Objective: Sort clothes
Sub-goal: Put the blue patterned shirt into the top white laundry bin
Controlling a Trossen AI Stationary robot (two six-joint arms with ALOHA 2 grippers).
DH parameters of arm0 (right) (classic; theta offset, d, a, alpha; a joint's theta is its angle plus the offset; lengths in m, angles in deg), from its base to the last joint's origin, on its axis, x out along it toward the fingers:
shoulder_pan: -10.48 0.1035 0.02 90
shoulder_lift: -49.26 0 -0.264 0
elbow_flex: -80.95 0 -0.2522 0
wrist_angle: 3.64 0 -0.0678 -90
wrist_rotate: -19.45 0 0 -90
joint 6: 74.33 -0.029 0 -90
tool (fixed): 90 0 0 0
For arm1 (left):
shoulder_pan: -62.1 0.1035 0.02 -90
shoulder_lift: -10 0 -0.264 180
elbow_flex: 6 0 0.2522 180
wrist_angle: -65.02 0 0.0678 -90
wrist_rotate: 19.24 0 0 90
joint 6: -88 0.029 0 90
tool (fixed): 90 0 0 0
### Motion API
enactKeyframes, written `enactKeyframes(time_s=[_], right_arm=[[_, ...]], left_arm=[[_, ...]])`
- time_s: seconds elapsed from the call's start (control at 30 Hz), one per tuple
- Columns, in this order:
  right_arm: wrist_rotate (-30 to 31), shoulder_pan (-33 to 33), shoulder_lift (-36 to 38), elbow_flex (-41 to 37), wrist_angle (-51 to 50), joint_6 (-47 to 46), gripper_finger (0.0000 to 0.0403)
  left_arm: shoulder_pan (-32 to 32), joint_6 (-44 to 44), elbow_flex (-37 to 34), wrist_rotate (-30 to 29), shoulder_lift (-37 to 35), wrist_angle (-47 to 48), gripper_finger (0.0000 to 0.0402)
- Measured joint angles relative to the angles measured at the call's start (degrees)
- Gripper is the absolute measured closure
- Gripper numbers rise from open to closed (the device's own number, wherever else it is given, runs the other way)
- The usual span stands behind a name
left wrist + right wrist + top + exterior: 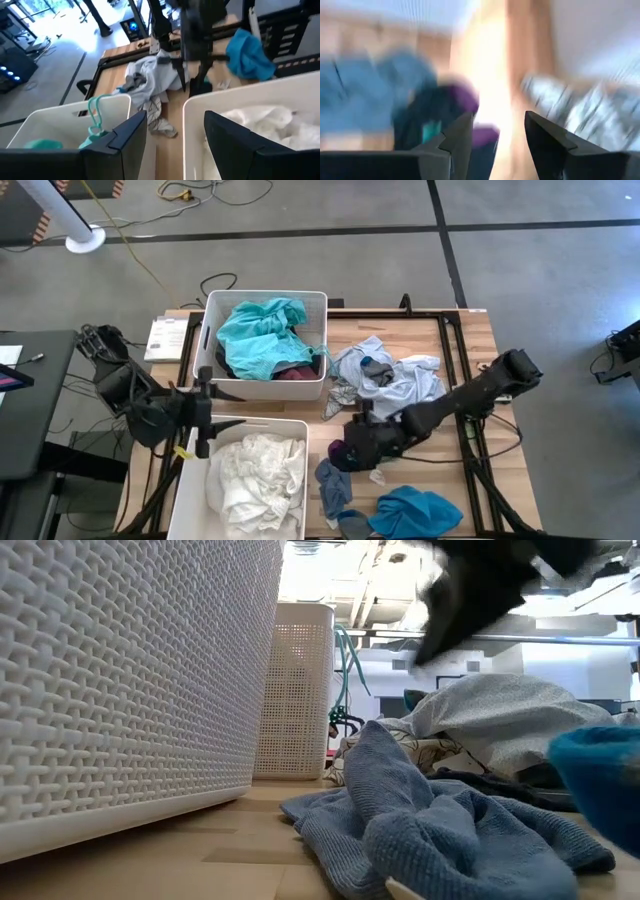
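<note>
- Wooden slatted tabletop seen from above, w/ two white woven-pattern plastic bins on its left side, one behind the other.
- Far bin holds a crumpled teal garment w/ a bit of maroon fabric showing at its near edge.
- Near bin holds a heap of white fabric.
- Loose clothes lie to the right of the bins: a pale grey-white pile mid-table w/ a small dark grey sock on top; a grey-blue towel-like cloth near the front edge; a bright blue garment just right of it, at the front.
- A dark purple-and-navy piece sits between the pale pile and the grey-blue cloth.
- Right gripper reaches in from the right, low over the table centre, right beside that purple-navy piece. In the right wrist view its fingers stand apart w/ a clear gap; nothing seen clamped btwn them. View is blurred, so contact w/ the cloth can't be told.
- Left gripper hangs at the table's left, over the gap btwn the two bins. Left wrist view shows its fingers parted and empty, one over each bin's rim.
- Low view: grey-blue cloth in front, near bin's wall filling the left.
</note>
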Motion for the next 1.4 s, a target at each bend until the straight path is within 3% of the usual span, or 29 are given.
enactKeyframes(time_s=[0.3, 0.5, 0.7, 1.07, 1.17, 1.4], right_arm=[[0.2, -1.9, 11.8, 2.9, 19.7, 22.0, 0.021], [0.3, -2.3, 19.5, 5.4, 21.5, 23.6, 0.021], [0.4, -4.1, 21.9, 5.4, 6.0, 16.1, 0.021], [2.7, -6.9, 16.3, 0.8, -39.4, -16.5, 0.021], [4.1, -6.4, 16.0, -3.2, -41.5, -20.0, 0.021], [5.9, -6.9, 16.6, -9.7, -32.8, -18.0, 0.021]], left_arm=[[0.9, 5.1, -6.8, -2.4, 0.1, -6.9, 0.0207], [1.5, 10.6, -7.1, -2.4, 0.0, -13.7, 0.0207], [1.5, 11.1, -7.2, -2.3, 0.0, -13.7, 0.0207], [1.5, 11.2, -7.2, -2.2, 0.0, -13.7, 0.0207], [1.5, 11.1, -7.2, -2.2, 0.0, -13.7, 0.0207], [1.5, 10.8, -7.2, -2.2, 0.0, -13.7, 0.0207]])
